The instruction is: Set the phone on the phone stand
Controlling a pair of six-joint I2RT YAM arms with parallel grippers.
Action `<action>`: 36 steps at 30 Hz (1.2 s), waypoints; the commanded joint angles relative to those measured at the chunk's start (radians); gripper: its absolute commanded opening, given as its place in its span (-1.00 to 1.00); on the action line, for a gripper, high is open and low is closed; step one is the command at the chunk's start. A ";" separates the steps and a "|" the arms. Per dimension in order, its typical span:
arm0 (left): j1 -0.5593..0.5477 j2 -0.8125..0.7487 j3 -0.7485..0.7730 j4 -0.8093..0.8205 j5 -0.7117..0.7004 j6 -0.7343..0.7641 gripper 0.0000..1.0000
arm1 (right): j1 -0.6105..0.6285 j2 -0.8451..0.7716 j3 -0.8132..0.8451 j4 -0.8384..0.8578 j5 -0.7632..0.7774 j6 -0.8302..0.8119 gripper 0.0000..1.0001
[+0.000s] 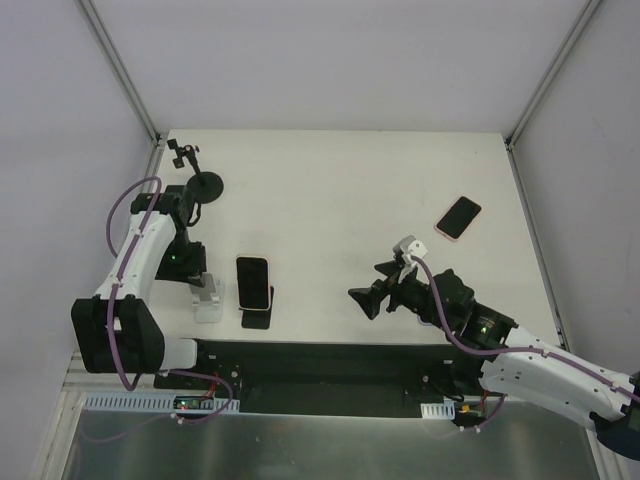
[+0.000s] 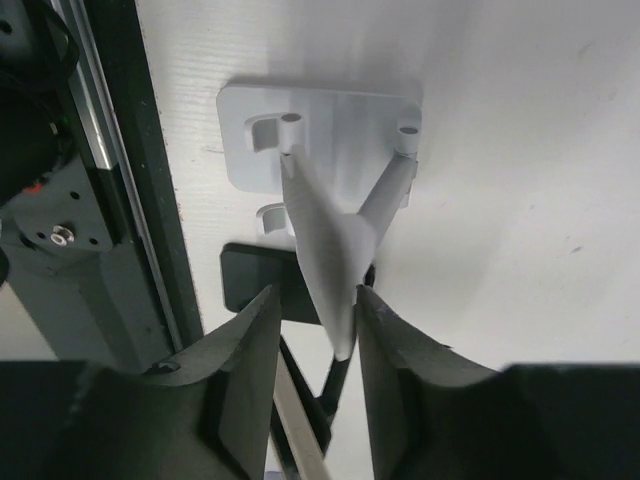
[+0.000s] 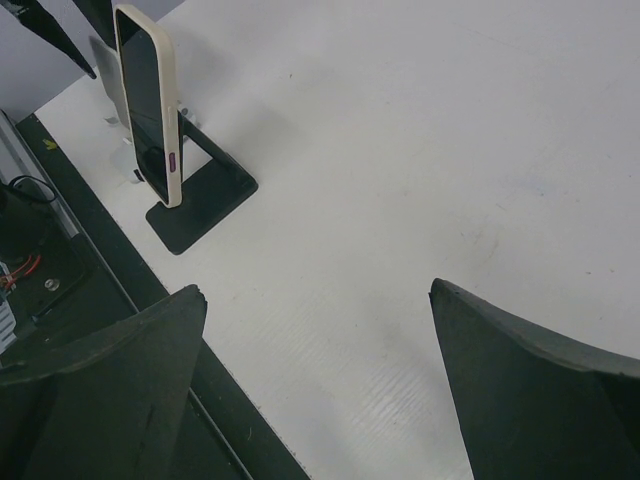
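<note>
Two phones are in view. At the left, the left gripper is opening around the upright rib of the white stand. Just beside it, a cream-cased phone leans on the black stand. The right gripper stands wide apart and holds nothing. The pink-cased phone lies flat beyond it, to its right, with its long axis diagonal; this arm is clearly the nearer one.
</note>
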 commanded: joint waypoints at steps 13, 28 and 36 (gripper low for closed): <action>-0.002 -0.067 0.114 -0.209 -0.055 0.063 0.98 | -0.005 0.001 0.010 0.053 0.016 0.000 0.93; -0.004 -0.649 -0.085 0.705 0.471 1.016 0.98 | -0.012 0.133 0.190 -0.238 0.222 0.120 0.93; -0.004 -0.636 -0.001 0.697 0.839 1.240 0.98 | -0.190 0.378 0.453 -0.712 0.334 0.426 0.93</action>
